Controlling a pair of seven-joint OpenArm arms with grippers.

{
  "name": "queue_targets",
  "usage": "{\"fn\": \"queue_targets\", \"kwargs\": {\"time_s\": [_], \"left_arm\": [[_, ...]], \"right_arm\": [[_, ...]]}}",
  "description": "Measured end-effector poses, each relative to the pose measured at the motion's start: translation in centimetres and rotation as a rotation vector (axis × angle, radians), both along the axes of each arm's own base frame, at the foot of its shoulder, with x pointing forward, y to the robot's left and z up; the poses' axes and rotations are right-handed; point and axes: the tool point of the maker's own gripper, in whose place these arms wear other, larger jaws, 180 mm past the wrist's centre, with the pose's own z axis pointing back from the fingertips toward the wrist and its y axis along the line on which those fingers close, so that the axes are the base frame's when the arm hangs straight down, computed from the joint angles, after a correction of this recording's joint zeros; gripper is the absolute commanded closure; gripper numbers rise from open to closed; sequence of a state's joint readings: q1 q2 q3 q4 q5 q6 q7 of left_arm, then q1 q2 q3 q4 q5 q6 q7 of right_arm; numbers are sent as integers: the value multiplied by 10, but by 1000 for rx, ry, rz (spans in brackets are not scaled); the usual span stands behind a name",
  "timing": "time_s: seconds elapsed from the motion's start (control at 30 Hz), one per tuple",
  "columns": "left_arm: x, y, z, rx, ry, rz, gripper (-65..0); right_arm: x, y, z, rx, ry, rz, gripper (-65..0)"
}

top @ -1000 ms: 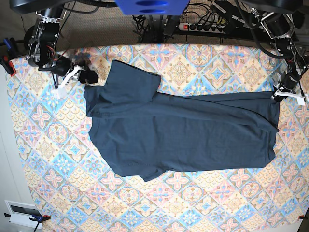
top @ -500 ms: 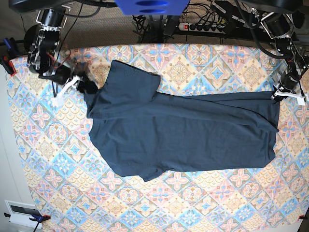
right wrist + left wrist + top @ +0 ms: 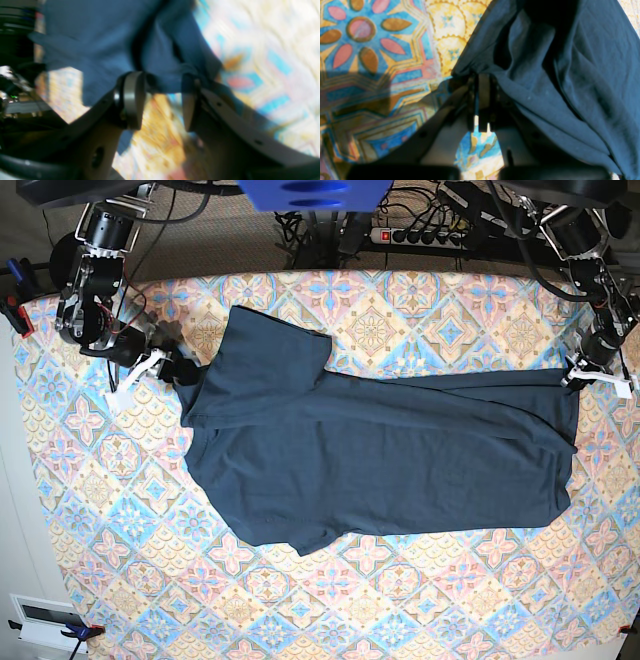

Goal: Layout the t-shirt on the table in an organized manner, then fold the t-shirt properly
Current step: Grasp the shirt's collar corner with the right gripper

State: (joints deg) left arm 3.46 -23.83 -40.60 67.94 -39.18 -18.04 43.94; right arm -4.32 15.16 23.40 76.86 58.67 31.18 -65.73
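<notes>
The dark blue t-shirt (image 3: 370, 450) lies spread across the middle of the worktop (image 3: 330, 610), its length running sideways between the two hands, collar end toward the right hand and hem toward the left hand. One short sleeve juts out along the far edge and the other along the near edge.

The left hand (image 3: 590, 373) sits at the near corner of the hem. Its fingers are pressed together with a pinch of the blue cloth caught between them; in the left wrist view (image 3: 481, 82) the fabric gathers into folds that run away from the fingertips, and part of it drapes over one finger. The patterned cloth of the worktop (image 3: 370, 75) shows just beside and beneath that hand.

The right hand (image 3: 160, 363) is at the shoulder end of the t-shirt, beside the sleeve on the near side. Its fingers stand well apart. In the right wrist view (image 3: 162, 100), which is blurred, the edge of the t-shirt (image 3: 107, 42) reaches just to the fingertips and seems to lap over the tip of one finger (image 3: 190, 85), while the other finger (image 3: 131, 100) is beside the cloth edge. Whether the cloth sits between the fingers or merely against them cannot be told. The worktop pattern (image 3: 262, 50) shows beyond this hand.
</notes>
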Motion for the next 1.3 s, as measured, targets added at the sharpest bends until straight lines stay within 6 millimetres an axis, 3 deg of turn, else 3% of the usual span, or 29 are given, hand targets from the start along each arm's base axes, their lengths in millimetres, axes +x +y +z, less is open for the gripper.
{"fn": "queue_targets", "kwargs": {"time_s": [0.53,0.73,0.8,1.03,1.2,1.3], "left_arm": [[0,-1,0,-1,2,-2,0],[0,-1,-1,-1,1,-1,0],[0,-1,-1,-1,2,-1,0],[0,-1,0,-1,1,-1,0],[1,-1,0,-1,-1,-2,0],[1,0,0,0,-1,-1,0]], "right_arm": [[4,0,-4,-24,-10,-21,-237],[11,-31,15,-82,-67,-92,-237],[12,-32,16,-83,-71,-96,-237],[10,-26,12,-75,-56,-86,-237],[7,5,3,-65,-33,14,-237],[5,12,1,-62,-27,34,-236]]}}
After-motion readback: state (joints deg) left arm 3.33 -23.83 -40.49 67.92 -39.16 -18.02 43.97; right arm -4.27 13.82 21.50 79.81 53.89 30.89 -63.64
